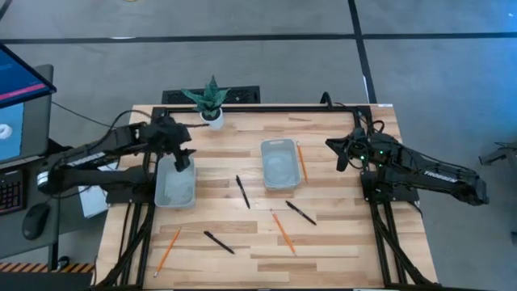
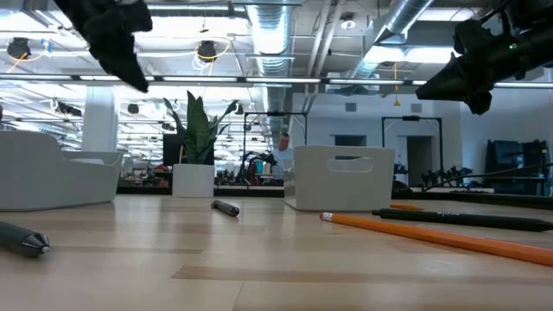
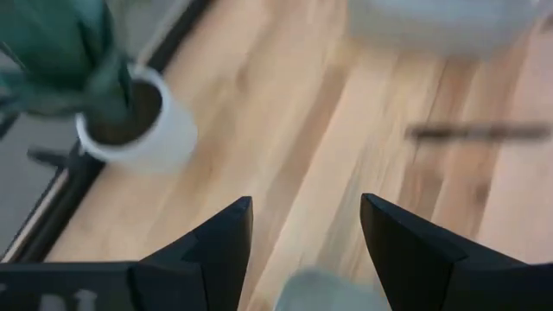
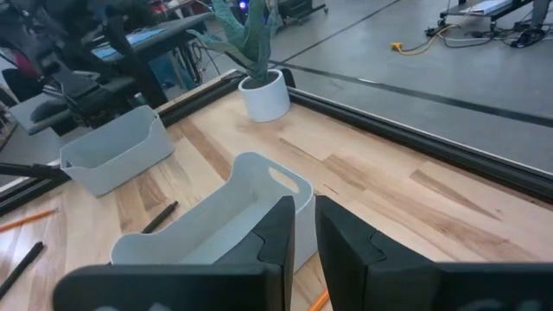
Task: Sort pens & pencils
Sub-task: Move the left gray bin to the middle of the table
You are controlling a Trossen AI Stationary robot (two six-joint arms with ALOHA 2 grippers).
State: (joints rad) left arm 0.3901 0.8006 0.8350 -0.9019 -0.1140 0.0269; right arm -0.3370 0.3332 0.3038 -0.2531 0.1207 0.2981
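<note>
Three black pens lie loose on the table in the high view: one (image 1: 242, 191) between the bins, one (image 1: 300, 212) nearer the front, one (image 1: 218, 242) front left. Of the three orange pencils, one (image 1: 301, 162) lies along the right bin's right wall, one (image 1: 283, 233) lies front centre, one (image 1: 167, 250) front left. My left gripper (image 1: 184, 159) (image 3: 305, 200) hangs open above the far end of the left bin (image 1: 175, 184). My right gripper (image 1: 335, 153) (image 4: 304, 203) is raised to the right of the right bin (image 1: 279, 164) and shut on nothing.
A potted plant (image 1: 210, 101) stands at the far edge, close to the left arm. Two pale bins (image 2: 52, 177) (image 2: 341, 177) sit mid-table. A monitor and a mouse sit off the table's left side. Bare wood lies along the near edge between the sticks.
</note>
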